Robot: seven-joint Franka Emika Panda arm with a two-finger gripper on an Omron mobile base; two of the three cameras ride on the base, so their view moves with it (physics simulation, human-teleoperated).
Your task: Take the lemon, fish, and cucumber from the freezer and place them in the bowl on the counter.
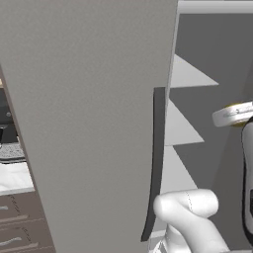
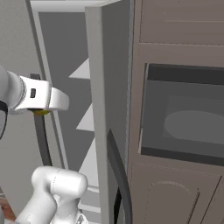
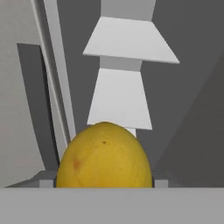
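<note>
The lemon (image 3: 104,157), yellow-orange, sits right at my hand between the fingers, in the air in front of the freezer's pale shelves (image 3: 127,43). My gripper (image 3: 105,183) is shut on it; the fruit hides the fingertips. A yellow sliver of the lemon (image 2: 41,112) peeks out under the white hand (image 2: 43,98), and again as the lemon (image 1: 238,124) below the wrist ring. The freezer's left-hand door (image 1: 89,123) stands shut with its long dark handle (image 1: 155,163). A strip of counter (image 1: 15,178) shows at far left. The fish, cucumber and bowl are out of view.
The freezer's right-hand door (image 2: 109,87) with a dark handle (image 2: 118,175) stands close beside my arm. A brown cabinet with a built-in oven (image 2: 183,113) lies to the right. Grey-brown drawers (image 1: 20,217) sit under the counter at lower left.
</note>
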